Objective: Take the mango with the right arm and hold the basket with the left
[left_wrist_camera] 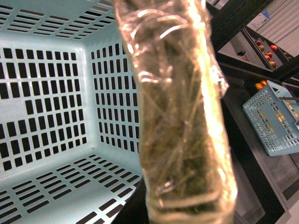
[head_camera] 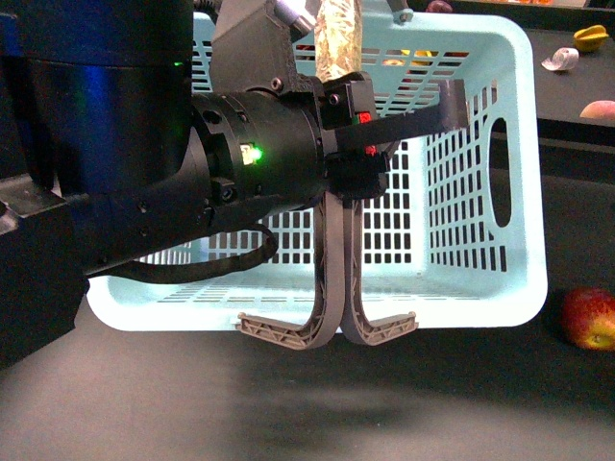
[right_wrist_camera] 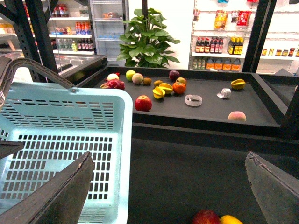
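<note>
Basket (head_camera: pixel 524 192), pale turquoise, stood on the dark tabletop (head_camera: pixel 384 413) with both brown handles (head_camera: pixel 332 327) rising from its near rim. The left claw (head_camera: pixel 399 72) reached over it, one grey finger (head_camera: pixel 428 117) near the right wall; it gripped the raised handles. The right claw (right_wrist_camera: pixel 169 158) was spread wide and empty. Beyond it, the mango (right_wrist_camera: pixel 231 219) lay just beside a red apple (right_wrist_camera: pixel 205 217), right of the basket.

Looks forward from the body, close behind the left arm (head_camera: pixel 144 182), onto the basket (head_camera: pixel 524 240). From the left wrist, peers closely into it; from the right wrist, looks past its rim toward the fruit table (right_wrist_camera: pixel 205 112).
</note>
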